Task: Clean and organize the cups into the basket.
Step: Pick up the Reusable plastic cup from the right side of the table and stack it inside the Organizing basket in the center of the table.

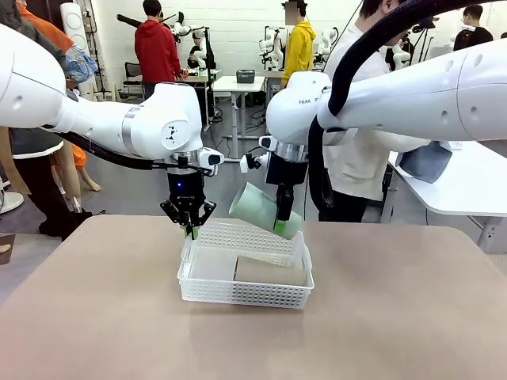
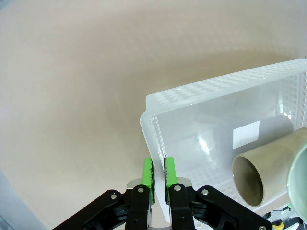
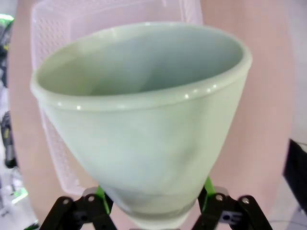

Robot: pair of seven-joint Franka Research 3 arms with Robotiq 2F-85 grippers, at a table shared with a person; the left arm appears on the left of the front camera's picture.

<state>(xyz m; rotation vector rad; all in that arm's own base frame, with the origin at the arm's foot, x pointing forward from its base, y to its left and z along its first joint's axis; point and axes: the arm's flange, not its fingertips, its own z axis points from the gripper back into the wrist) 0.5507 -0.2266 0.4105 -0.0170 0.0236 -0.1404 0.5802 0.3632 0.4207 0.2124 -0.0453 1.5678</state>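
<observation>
A shallow, rectangular white plastic basket with fine lattice sides sits in the middle of a plain beige table.

The left gripper points straight down at the basket's far left corner. In the left wrist view, the left gripper has its two green pads pressed close together, with the thin white wall of the basket pinched between them just beside the corner.

Inside the basket, a matte tan-beige cup without a handle lies on its side against the near wall. In the left wrist view the open mouth of the tan-beige cup faces the camera.

The right gripper hangs over the basket's far right side. It is clamped on a tall, matte mint green cup with slightly tapered sides. The cup is in the air above the basket, tilted steeply. Its narrow base is low and to the right, between the fingers, and its wide mouth is raised toward the left.

In the right wrist view, the mint green cup opens toward the camera. The right gripper has a green pad on each side of the cup's base. The lattice of the basket shows beneath the cup.

The rim of the mint green cup also enters the left wrist view at its right edge, just beside the tan-beige cup.

A person in a white top stands at the far side of the table, behind the right arm.
</observation>
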